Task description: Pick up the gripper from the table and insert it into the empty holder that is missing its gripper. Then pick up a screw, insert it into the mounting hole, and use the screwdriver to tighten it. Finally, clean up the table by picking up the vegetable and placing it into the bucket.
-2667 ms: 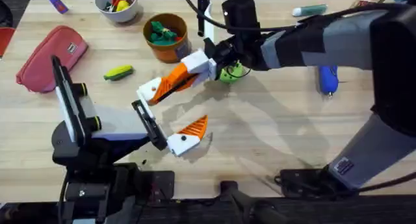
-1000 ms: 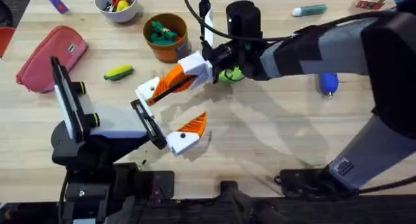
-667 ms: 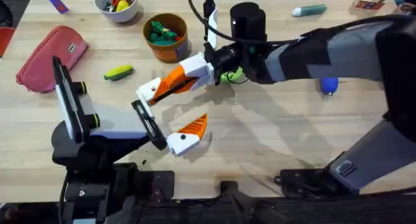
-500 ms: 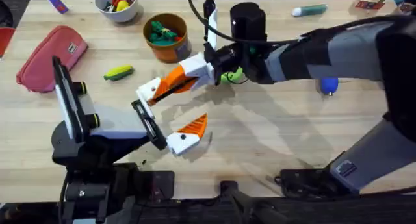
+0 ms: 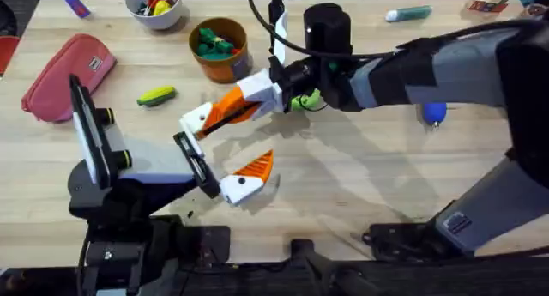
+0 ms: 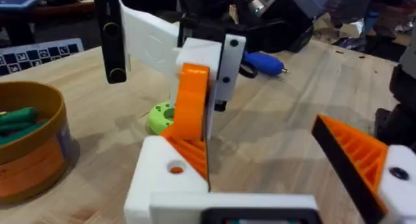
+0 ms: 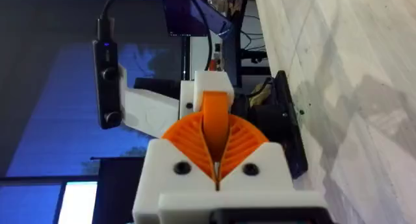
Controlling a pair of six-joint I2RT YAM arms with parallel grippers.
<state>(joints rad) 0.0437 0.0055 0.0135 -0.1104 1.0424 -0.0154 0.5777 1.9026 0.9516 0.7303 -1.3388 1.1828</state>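
Insertion step: we have the right gripper clamped on the orange finger, whose base is at the white holder on the left arm. The left gripper is spread wide, and its other jaw carries its own orange pad. We'd keep the finger lined up with the holder's slot, push straight along it and hold the left arm rigid. We can't tell if it's fully seated. From the left wrist the finger is ribbed orange plastic, wedge-shaped, standing upright in the holder, which has a screw hole showing just below
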